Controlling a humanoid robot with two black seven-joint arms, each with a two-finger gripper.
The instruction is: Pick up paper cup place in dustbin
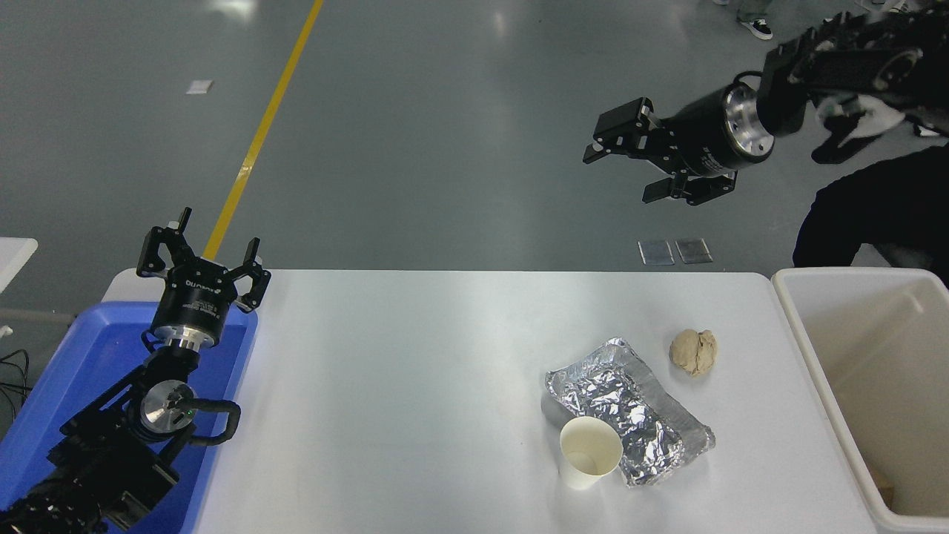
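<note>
The paper cup [589, 452] stands upright near the table's front, touching the left front edge of the crumpled silver foil tray [631, 410]. The dustbin [873, 386], cream-white, stands at the table's right edge. My right gripper [619, 163] is open and empty. It hangs high above and beyond the table's far edge, pointing left, far from the cup. My left gripper [202, 248] is open and parked at the lower left over the blue tub [44, 393].
A beige crumpled paper ball [693, 351] lies behind the foil tray on the right. A person in dark clothes [875, 215] stands beyond the dustbin at the right. The white table [400, 400] lies between the tub and the dustbin.
</note>
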